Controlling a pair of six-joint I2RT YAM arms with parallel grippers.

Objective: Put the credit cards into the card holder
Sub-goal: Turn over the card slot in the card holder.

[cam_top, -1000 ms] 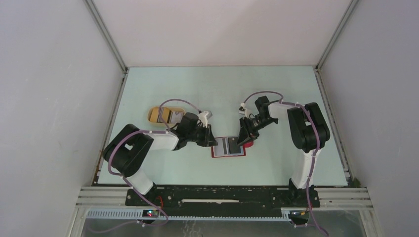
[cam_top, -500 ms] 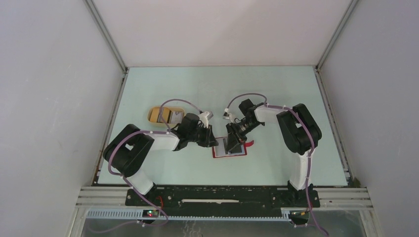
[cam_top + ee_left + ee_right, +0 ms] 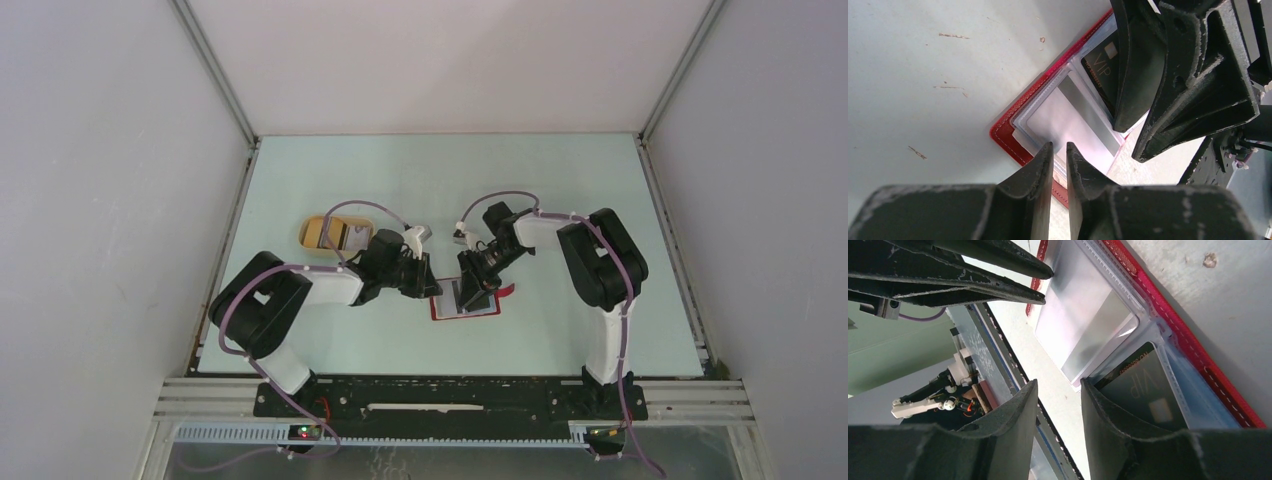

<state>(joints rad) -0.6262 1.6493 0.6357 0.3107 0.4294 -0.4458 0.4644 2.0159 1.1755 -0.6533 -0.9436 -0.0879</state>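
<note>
The red card holder [image 3: 466,314] lies open on the table. In the left wrist view its red edge [image 3: 1008,145] frames clear sleeves with a grey card [image 3: 1068,115] in one. A dark VIP card [image 3: 1143,385] sits partly in the other sleeve. My left gripper [image 3: 1059,146] is shut, its tips resting on the holder's left edge [image 3: 432,288]. My right gripper [image 3: 1058,385] is open over the holder [image 3: 472,296], one finger against the dark card [image 3: 1100,70]. More cards [image 3: 336,236], golden-brown and dark, lie in the tan tray.
The tan oval tray [image 3: 308,236] stands on the table left of the holder, behind the left arm. The holder's red tab [image 3: 506,291] sticks out to its right. Both arms crowd the middle of the table.
My right gripper has moved left from the holder's right edge onto the open holder, then held nearly still. The left gripper has stayed at the holder's left edge.
</note>
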